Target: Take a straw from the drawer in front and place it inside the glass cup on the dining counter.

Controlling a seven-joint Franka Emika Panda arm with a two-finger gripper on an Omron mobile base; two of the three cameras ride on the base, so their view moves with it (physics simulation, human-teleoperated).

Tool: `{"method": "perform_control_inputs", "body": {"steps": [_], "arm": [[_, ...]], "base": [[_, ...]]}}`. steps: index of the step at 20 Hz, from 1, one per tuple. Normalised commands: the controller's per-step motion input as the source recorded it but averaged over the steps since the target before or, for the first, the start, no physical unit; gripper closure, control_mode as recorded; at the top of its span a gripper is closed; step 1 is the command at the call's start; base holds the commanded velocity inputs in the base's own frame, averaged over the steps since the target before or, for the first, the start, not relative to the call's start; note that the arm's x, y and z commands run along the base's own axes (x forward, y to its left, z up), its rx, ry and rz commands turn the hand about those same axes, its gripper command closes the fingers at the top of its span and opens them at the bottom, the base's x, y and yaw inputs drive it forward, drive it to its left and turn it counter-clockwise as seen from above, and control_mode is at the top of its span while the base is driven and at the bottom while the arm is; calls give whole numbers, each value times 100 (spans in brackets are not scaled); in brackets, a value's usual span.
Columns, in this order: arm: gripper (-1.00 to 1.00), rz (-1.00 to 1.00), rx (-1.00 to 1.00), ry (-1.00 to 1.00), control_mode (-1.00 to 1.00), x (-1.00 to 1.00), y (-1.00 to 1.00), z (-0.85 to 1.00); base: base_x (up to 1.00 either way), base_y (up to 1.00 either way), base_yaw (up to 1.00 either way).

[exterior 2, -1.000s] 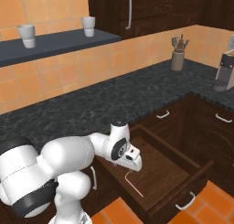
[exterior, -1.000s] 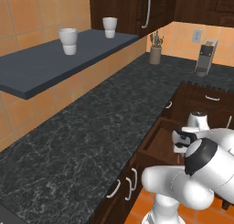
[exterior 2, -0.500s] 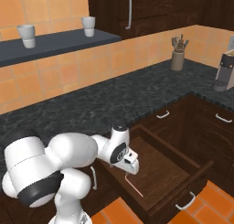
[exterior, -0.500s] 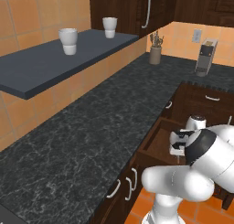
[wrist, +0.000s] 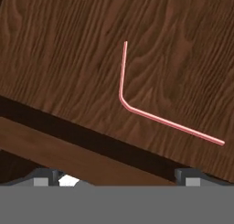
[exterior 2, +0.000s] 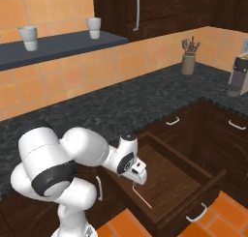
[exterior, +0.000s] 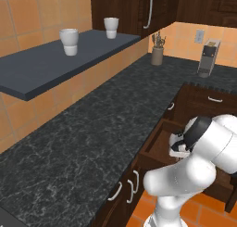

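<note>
Left base view: you see the wide dark-brown wooden drawer [exterior: 159, 145] pulled open under the black speckled granite counter [exterior: 92, 142]; two white ribbed cups [exterior: 69, 41] stand on the grey shelf [exterior: 51, 64].
Right base view: your two-finger gripper [exterior 2: 137, 174] hangs over the drawer's near corner, the thin red-pink straw [exterior 2: 141, 196] just below it.
Hand view: your finger tips [wrist: 186, 176] stand wide apart, holding nothing; the bent straw lies flat on the drawer floor, beyond its wooden wall.
</note>
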Motion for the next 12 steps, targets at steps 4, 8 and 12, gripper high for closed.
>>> {"method": "perform_control_inputs", "body": {"steps": [4,8,12], "arm": [[-100,-1,0,0,-100,34,-12,-15],[-100,0,4,0,-100,20,-21,-22],[-100,0,5,0,-100,11,-22,-25]], "base": [[0,0,0],[0,0,0],[0,0,0]]}}
